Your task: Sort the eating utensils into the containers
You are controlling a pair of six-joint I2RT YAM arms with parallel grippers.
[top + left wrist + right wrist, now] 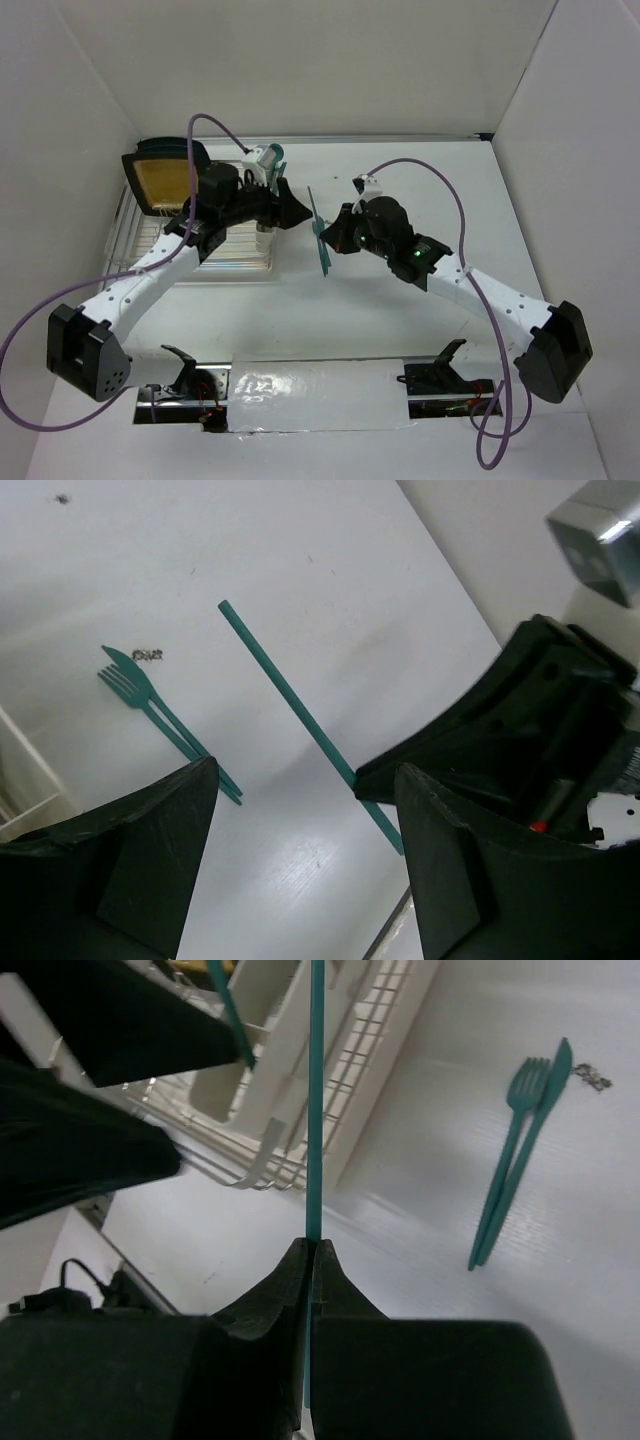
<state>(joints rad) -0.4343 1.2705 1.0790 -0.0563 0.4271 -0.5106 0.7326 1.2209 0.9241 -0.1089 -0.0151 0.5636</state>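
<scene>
My right gripper [337,235] [313,1250] is shut on the thin handle of a dark teal utensil [316,1100], held above the table near the rack. That handle also crosses the left wrist view [290,700]. My left gripper [292,206] [305,870] is open and empty, just left of the held utensil. A teal fork [512,1145] [128,688] and a second teal utensil [545,1110] lie side by side on the table. A cream-white cup [245,1035] stands at the rack's corner, with another teal handle [232,1015] beside or in it.
The wire dish rack [225,262] [370,1050] sits at the left. A black-rimmed yellow plate [160,178] stands in its far end. White walls close in the back and both sides. A shiny taped strip [315,395] lies along the near edge between the arm bases.
</scene>
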